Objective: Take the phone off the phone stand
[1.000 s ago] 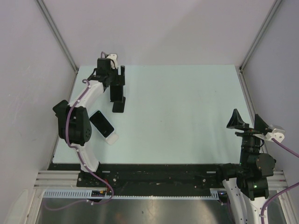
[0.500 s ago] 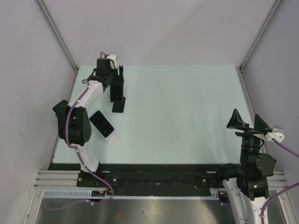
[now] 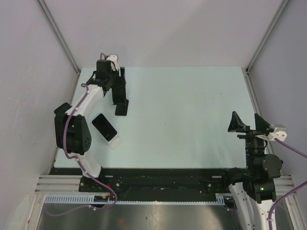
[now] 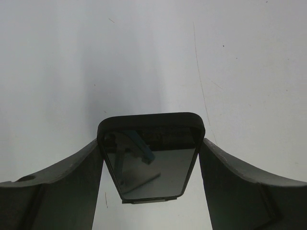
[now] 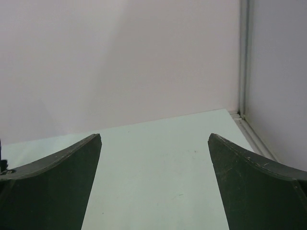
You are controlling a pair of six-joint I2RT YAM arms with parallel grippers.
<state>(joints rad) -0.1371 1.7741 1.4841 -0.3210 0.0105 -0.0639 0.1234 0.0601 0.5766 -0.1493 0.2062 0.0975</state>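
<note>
Phone stands between the fingers of the left gripper, which look pressed narrowly against both its side edges, its top edge just past their tips. The foot of the stand shows just behind them. To do this well, I judge, squeeze evenly and lift straight up, so the phone clears the stand without tipping it. A wall is near beyond the fingers; to their right the table lies open. The right gripper gapes wide, holding nothing.

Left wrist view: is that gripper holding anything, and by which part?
Yes: the left gripper clamps the phone by its two side edges, near its upper end. The right gripper is open and holds nothing.
</note>
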